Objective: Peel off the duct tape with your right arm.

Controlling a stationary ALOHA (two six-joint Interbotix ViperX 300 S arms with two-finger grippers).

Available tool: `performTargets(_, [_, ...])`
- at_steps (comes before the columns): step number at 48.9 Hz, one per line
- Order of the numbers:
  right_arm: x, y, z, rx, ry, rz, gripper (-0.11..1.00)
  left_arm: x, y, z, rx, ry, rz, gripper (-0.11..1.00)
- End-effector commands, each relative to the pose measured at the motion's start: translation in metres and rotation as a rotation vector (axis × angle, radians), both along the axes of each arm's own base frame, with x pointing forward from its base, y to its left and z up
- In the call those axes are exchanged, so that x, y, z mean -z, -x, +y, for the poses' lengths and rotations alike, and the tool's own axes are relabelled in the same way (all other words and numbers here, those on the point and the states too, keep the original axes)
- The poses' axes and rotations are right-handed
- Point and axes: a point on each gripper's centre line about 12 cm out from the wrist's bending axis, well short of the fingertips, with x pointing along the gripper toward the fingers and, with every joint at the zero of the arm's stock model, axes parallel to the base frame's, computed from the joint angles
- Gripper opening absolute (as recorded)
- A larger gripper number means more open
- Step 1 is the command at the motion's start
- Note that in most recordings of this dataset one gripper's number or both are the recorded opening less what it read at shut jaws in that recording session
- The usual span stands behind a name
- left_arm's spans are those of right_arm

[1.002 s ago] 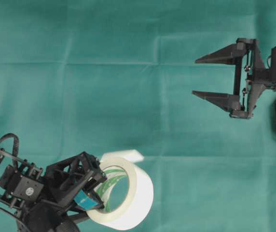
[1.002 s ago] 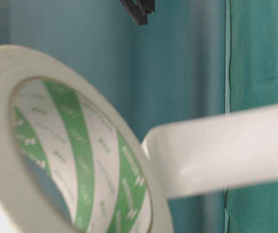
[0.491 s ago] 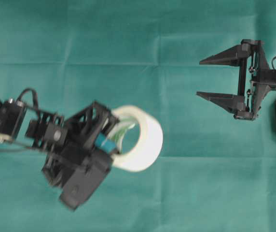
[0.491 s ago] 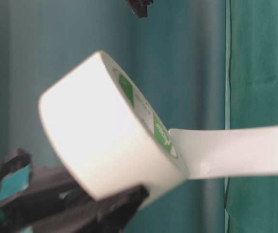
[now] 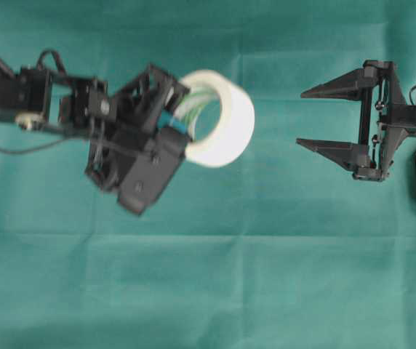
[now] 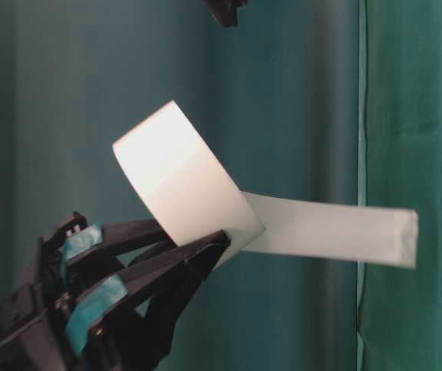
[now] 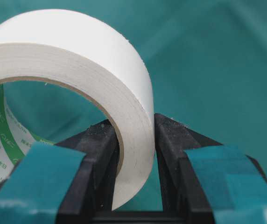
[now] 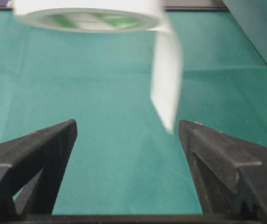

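I see one green desk [image 5: 266, 291], two arms. My left gripper [image 7: 133, 140] clamps the one duct tape [image 5: 226, 127] roll's wall, raised near the middle; green print inside unreadable. Right gripper [image 5: 306, 116] spread wide, holding nothing, strip [image 8: 166, 88] dangling ahead.

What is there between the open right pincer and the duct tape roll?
In the overhead view, only bare green cloth lies between the right pincer and the duct tape. The right wrist view shows the tape's loose strip hanging toward the pincer.

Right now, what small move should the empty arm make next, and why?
Probably ease the right pincer forward until the loose strip hangs between its open fingers, then close. The left pincer holds the tape roll up, and the strip dangles just ahead of the right pincer, untouched.
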Motion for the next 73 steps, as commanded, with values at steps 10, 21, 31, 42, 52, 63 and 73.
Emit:
performTargets(10, [-0.003, -0.001, -0.001, 0.003, -0.001, -0.016, 0.58, -0.009, 0.001, 0.018, -0.023, -0.025, -0.034, 0.21])
performTargets(21, [-0.003, -0.001, -0.001, 0.003, -0.001, -0.014, 0.58, 0.014, 0.001, 0.009, -0.007, -0.016, -0.006, 0.21])
performTargets(31, [-0.002, 0.0, -0.001, 0.003, -0.001, -0.013, 0.58, 0.021, 0.002, -0.011, 0.042, -0.013, -0.051, 0.21])
performTargets(42, [-0.002, 0.0, 0.0, 0.002, 0.0, -0.012, 0.58, 0.027, 0.002, -0.025, 0.035, 0.029, -0.046, 0.21])
performTargets(52, [-0.002, 0.0, 0.0, 0.002, 0.0, -0.012, 0.58, 0.038, -0.001, -0.035, -0.023, 0.11, -0.014, 0.21])
performTargets(63, [-0.002, 0.0, -0.001, 0.003, -0.001, -0.013, 0.58, 0.052, -0.008, -0.044, -0.077, 0.183, 0.001, 0.21])
performTargets(73, [-0.002, 0.0, -0.001, 0.003, -0.001, -0.011, 0.58, 0.06, -0.011, -0.05, -0.097, 0.213, 0.003, 0.21])
